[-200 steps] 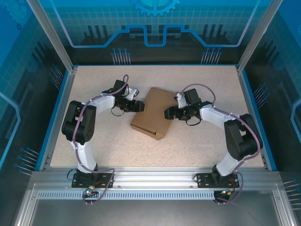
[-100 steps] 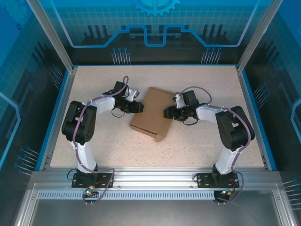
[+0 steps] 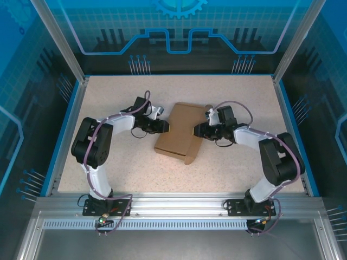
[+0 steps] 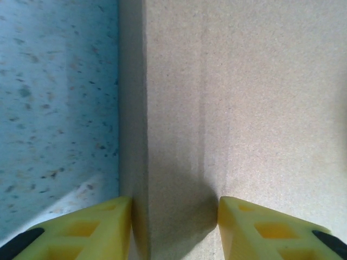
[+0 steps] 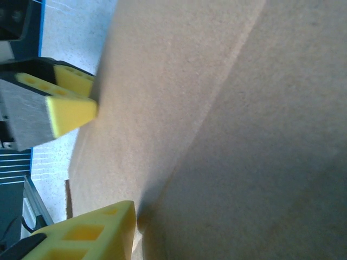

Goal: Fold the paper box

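Top external, paper box between left hand, gripping it, and right hand, unclear

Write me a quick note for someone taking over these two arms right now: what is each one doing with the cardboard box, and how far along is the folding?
Left gripper: jaws closed on the left edge of the paper box.
Right gripper: jaws closing on its right edge.
Box: lies mid-table, slightly skewed, between the two arms.
Done: it looks like a shallow closed shape, not a flat sheet.
Left: a flap juts out at the near right corner and probably needs tucking in.
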You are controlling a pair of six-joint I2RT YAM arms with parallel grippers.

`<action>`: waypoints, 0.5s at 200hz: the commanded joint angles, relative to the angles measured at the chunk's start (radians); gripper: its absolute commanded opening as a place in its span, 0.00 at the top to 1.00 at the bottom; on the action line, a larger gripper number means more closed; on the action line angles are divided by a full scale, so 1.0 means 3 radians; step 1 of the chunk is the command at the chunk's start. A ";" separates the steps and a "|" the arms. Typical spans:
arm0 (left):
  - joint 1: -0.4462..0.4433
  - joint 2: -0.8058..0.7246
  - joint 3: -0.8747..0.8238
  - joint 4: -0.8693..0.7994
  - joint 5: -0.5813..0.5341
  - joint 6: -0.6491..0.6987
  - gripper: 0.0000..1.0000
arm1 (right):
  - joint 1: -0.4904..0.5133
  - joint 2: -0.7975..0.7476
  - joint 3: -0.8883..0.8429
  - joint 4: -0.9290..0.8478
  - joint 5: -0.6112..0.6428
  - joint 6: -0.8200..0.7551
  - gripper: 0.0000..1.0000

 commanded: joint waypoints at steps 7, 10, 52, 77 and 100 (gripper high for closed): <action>-0.0237 0.0071 -0.0057 0.0003 0.0304 -0.0065 0.53 | 0.0061 -0.0390 0.0035 0.0003 -0.0126 -0.0005 0.55; -0.0245 0.0081 -0.0051 0.0004 0.0308 -0.0065 0.53 | 0.0064 -0.0420 0.0038 -0.0037 -0.0106 -0.0014 0.55; -0.0349 0.0239 0.0114 0.0049 0.0367 -0.0089 0.49 | 0.0132 -0.0633 0.0275 -0.0647 0.0215 -0.0072 0.57; -0.0390 0.0324 0.0217 0.0058 0.0391 -0.0104 0.48 | 0.0192 -0.0636 0.0392 -0.0846 0.0373 -0.0057 0.59; -0.0401 0.0381 0.0302 0.0056 0.0387 -0.0113 0.47 | 0.0265 -0.0623 0.0500 -0.0942 0.0512 -0.0032 0.61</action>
